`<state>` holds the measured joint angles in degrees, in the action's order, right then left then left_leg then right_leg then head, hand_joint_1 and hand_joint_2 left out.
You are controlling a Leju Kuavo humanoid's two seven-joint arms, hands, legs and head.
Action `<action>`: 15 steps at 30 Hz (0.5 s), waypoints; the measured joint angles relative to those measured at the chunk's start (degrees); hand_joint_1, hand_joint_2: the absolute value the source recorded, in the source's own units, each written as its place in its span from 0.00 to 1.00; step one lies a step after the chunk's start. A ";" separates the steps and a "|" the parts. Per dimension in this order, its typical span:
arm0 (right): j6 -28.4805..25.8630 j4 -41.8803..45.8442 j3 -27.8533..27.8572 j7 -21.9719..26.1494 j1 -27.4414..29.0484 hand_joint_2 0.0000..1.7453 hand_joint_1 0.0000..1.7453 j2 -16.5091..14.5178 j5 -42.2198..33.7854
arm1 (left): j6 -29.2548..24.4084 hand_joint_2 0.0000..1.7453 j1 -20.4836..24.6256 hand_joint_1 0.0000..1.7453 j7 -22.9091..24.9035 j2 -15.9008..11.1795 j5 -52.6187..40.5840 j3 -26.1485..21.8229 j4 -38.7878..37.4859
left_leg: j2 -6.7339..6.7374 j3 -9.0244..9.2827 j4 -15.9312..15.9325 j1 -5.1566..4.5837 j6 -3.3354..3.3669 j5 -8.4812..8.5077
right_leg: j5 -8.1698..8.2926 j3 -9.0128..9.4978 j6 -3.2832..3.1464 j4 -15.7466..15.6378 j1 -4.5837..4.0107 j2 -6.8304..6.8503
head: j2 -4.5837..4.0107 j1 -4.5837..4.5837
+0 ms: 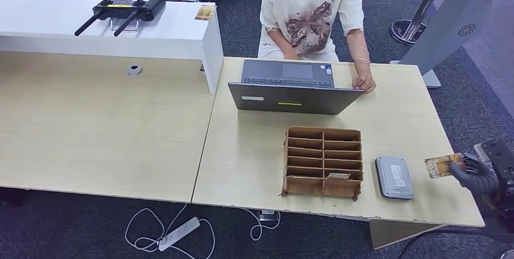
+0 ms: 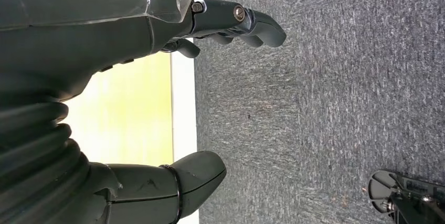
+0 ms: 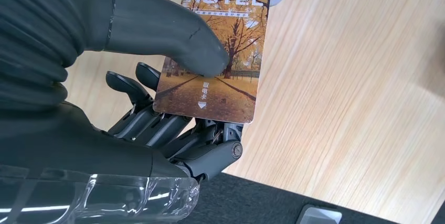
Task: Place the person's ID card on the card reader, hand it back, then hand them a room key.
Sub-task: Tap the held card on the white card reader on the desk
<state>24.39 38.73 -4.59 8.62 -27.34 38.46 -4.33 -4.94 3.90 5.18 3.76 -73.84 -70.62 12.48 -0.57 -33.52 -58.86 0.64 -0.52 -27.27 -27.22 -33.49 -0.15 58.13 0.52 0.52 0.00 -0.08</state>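
While my right hand (image 3: 157, 103) pinches the hotel card (image 3: 218, 51) between thumb and fingers, just right of the card reader (image 1: 394, 177) at the desk's (image 1: 254, 156) near right corner, my left hand (image 2: 131, 40) hangs loosely spread, holding nothing.

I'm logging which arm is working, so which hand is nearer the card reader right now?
Right. The right hand, holding the hotel card, sits just beside the grey card reader. The left hand hangs over carpet beside the desk's edge, away from it.
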 joint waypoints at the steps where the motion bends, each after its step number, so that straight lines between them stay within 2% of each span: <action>1: 0.04 -0.01 -0.27 0.02 -0.21 1.00 1.00 -0.13 0.15 | -0.01 1.00 0.00 0.00 -0.08 0.00 -0.01 0.00 0.00 | 0.00 0.00 0.00 0.00 0.00 0.00 | 0.00 0.00 0.00 0.00 0.00 0.00 | 0.00 0.00; 15: 0.31 -2.73 -6.11 0.49 -5.37 1.00 1.00 -2.58 2.58 | 0.04 1.00 0.12 0.00 -0.11 0.02 -0.08 -0.02 0.00 | 0.00 0.01 0.00 0.00 -0.01 0.01 | 0.00 0.01 0.00 0.02 0.00 0.01 | 0.00 0.00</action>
<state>24.70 36.00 -10.70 9.11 -32.71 35.88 -1.75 -4.90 4.02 5.07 3.78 -73.92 -70.64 12.48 -0.57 -33.51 -58.86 0.64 -0.54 -27.26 -27.22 -33.48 -0.15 58.15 0.52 0.53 0.00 -0.08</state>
